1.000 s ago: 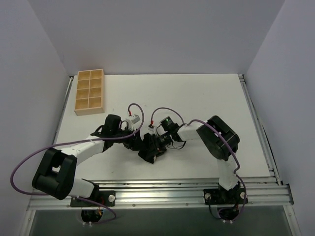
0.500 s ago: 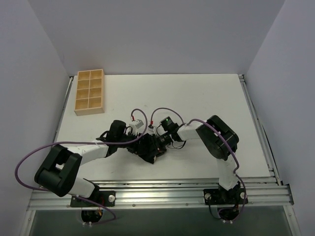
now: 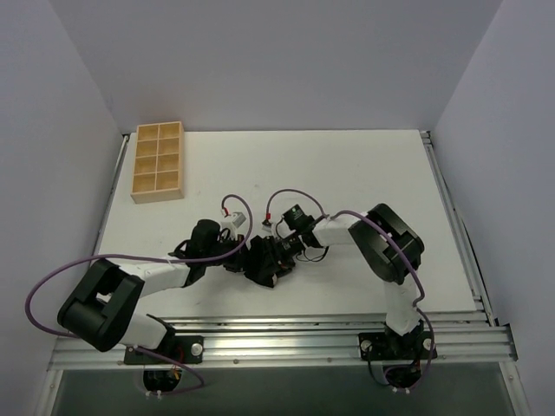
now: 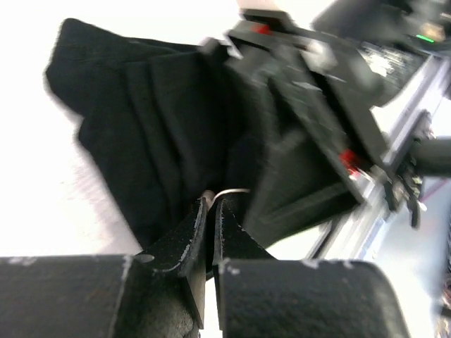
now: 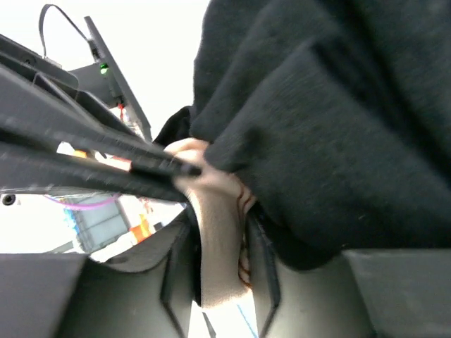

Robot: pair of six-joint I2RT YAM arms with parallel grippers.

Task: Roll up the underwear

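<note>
My left tool (image 4: 211,208) is clenched on the underwear (image 4: 141,127) edge. My right tool (image 5: 217,243) grasps its beige waistband (image 5: 215,190). Overhead, its long axis runs roughly top-to-bottom, and its outline is indistinct.

Two white-and-black robot arms, the left arm (image 3: 160,270) at lower left of the frame and the right arm (image 3: 386,247) at lower right, share one white table (image 3: 364,165). Each ends in one black two-finger gripper, making two: the left gripper (image 3: 239,257) and the right gripper (image 3: 277,250), four fingers in all. At centre there is one garment, soft black fabric underwear (image 3: 260,269) with a single tan elastic waistband (image 5: 215,232). At upper left there is one tan wooden tray (image 3: 157,162) of eight compartments — two columns, four rows. Two purple cables (image 3: 35,299) loop along the arms — one apiece.
</note>
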